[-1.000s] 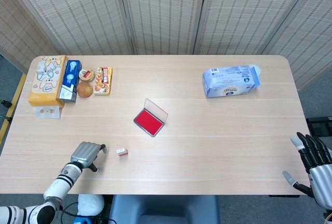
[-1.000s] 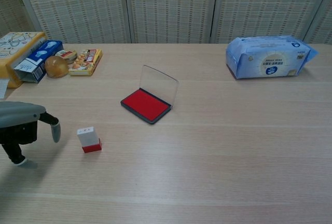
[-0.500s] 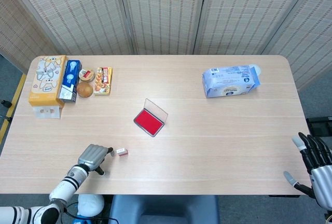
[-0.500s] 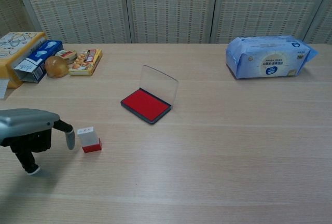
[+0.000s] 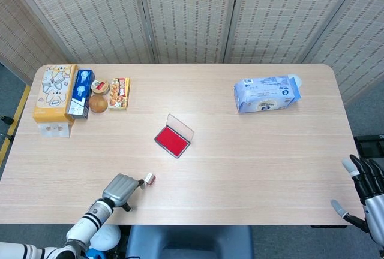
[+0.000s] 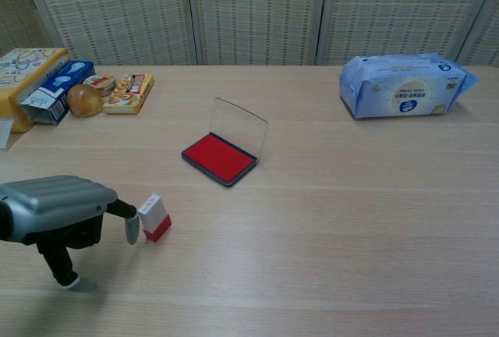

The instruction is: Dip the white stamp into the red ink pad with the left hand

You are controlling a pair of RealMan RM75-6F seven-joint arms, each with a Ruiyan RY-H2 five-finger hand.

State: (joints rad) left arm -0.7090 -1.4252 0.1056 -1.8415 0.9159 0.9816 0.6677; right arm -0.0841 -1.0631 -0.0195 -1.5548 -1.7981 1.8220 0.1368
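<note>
Near the table's front edge, the left robot hand (image 6: pixel 66 212) has nudged the white stamp (image 6: pixel 153 217) rightward, tilting it.

table (image 5: pixel 252 163) | on it: stamp (image 6: pixel 153 217), ink pad (image 6: pixel 219 157), wipes pack (image 5: pixel 266 93), snack boxes (image 5: pixel 63 93)

No text can be read; the light blue plastic wipes pack (image 6: pixel 403 86) and the blue and white carton box (image 6: pixel 54 92) carry printed labels, but they are too small to read
</note>
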